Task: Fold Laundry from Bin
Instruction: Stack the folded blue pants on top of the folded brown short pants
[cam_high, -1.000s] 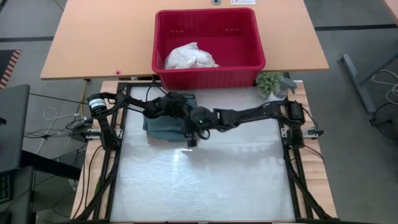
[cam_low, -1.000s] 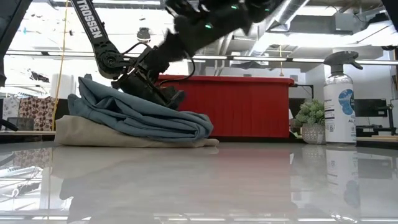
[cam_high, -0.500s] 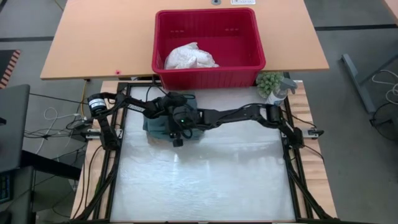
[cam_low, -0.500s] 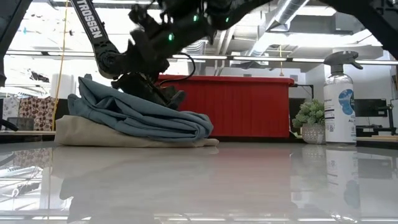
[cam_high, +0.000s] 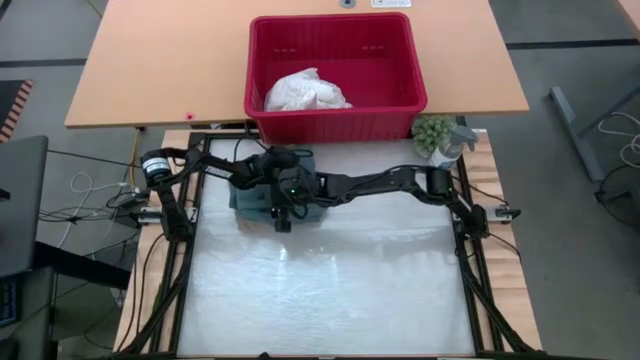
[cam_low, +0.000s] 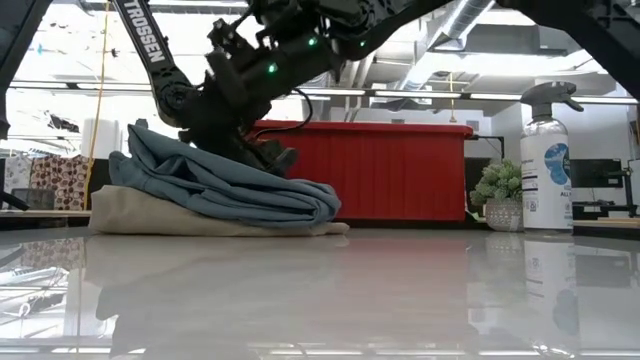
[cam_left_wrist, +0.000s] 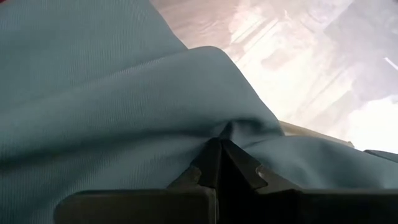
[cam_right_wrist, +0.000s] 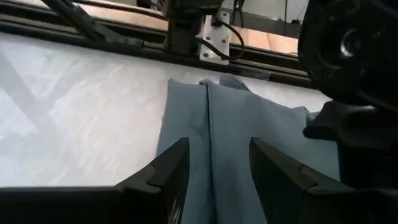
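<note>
Two pieces of laundry are out of the red bin (cam_high: 335, 120) and sit in a pile on the bench (cam_high: 330, 290), just in front of it. The beige cloth (cam_low: 150, 215) lies flat at the bottom. The teal shirt (cam_low: 230, 190) is on top of it, bunched in soft folds, so I think it is only partly folded.

The left tool (cam_left_wrist: 221, 158) is pinched tight on a fold of the teal shirt, near the back of the pile. The right tool (cam_right_wrist: 214, 165) hangs just above the front part of the same shirt. Its two fingers stand apart and hold nothing.

One white piece (cam_high: 305, 92) is still inside the bin, all crumpled up. Nobody has touched it, it looks like.

So I would say the job is a bit past halfway. The beige one looks done. The teal one needs its last fold and a smoothing. Then the white one has to come out, be folded, and go on the pile.

A little plant (cam_high: 433, 132) and a spray bottle (cam_low: 545, 160) stand off to the side by the right arm.
</note>
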